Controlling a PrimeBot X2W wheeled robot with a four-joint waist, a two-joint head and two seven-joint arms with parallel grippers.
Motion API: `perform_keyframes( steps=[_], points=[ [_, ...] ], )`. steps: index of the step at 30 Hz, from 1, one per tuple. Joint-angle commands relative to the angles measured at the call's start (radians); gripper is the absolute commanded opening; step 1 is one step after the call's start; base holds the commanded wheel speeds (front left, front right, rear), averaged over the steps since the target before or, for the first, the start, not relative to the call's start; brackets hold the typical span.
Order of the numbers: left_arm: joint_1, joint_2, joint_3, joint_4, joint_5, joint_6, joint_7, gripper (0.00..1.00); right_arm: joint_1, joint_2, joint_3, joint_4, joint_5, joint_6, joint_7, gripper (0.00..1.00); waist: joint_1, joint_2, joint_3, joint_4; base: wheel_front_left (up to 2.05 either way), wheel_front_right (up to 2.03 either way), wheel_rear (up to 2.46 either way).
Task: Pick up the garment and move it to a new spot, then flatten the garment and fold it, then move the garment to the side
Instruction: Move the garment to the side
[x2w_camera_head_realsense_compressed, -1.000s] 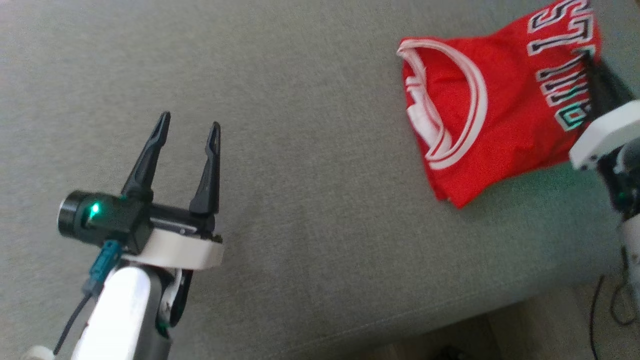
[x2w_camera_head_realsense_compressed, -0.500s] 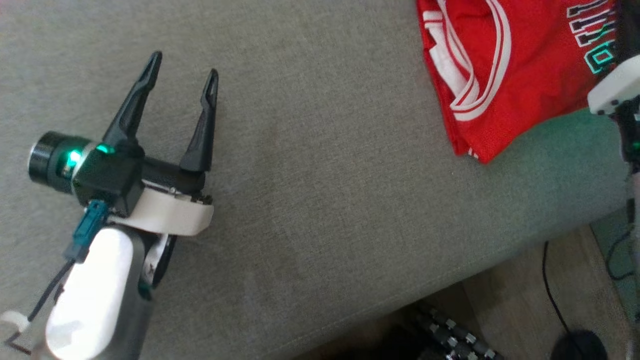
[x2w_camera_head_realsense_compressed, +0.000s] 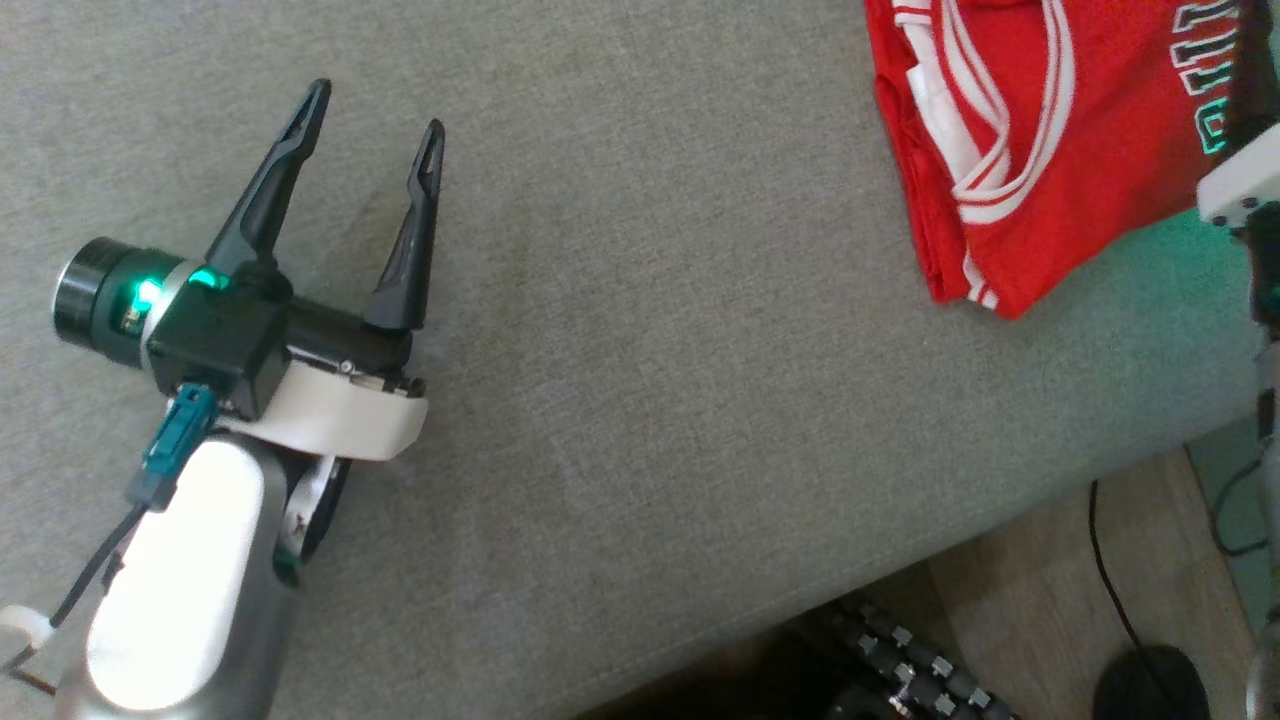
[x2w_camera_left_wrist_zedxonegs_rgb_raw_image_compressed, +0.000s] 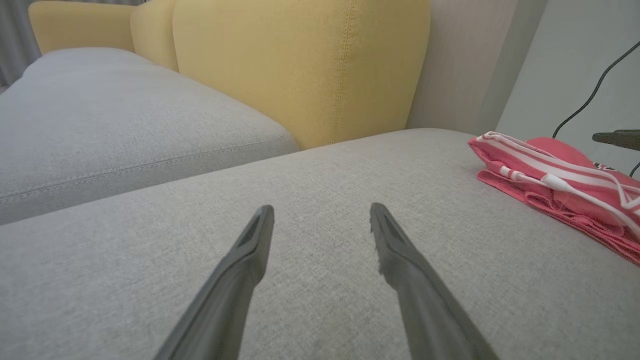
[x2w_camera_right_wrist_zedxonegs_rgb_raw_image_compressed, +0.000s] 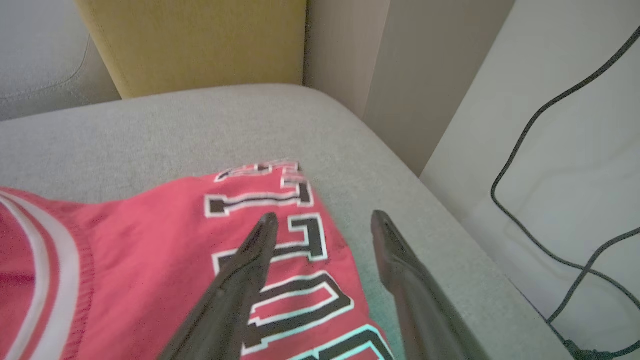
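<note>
The folded red garment (x2w_camera_head_realsense_compressed: 1040, 150) lies at the right end of the grey sofa cushion (x2w_camera_head_realsense_compressed: 650, 350). The right gripper (x2w_camera_right_wrist_zedxonegs_rgb_raw_image_compressed: 322, 220) is positioned over its lettered edge, fingers spread, grasping nothing. The left gripper (x2w_camera_head_realsense_compressed: 377, 110), fingers likewise spread and empty, is over bare cushion, well apart from the garment.
</note>
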Motion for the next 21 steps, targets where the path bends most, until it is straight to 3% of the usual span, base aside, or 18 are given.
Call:
perform_keyframes(
  steps=[1, 5, 10, 21],
  points=[
    [-0.012, 0.015, 0.025, -0.024, -0.005, 0.005, -0.009, 1.00, 0.007, -0.022, -0.013, -0.029, -0.020, 0.007, -0.030, 1.00, -0.0001, 0.0001, -0.016, 0.010, 0.00, 0.00, 0.00],
    [0.005, 0.002, 0.024, 0.003, -0.020, 0.013, -0.029, 1.00, 0.061, -0.016, -0.033, -0.088, -0.069, 0.007, -0.110, 1.00, -0.0001, 0.0001, -0.066, 0.030, 0.00, 0.00, 0.00],
    [0.052, -0.017, 0.033, 0.037, -0.045, 0.035, -0.052, 1.00, 0.194, 0.047, -0.016, -0.258, -0.137, 0.007, -0.182, 1.00, -0.0001, 0.0001, -0.148, 0.060, 0.00, 0.00, 0.00],
    [0.172, -0.058, 0.071, 0.080, -0.107, 0.076, -0.078, 1.00, 0.488, 0.184, 0.105, -0.614, -0.160, 0.007, -0.123, 1.00, -0.0001, 0.0001, -0.305, 0.194, 0.00, 0.00, 0.00]
  ],
)
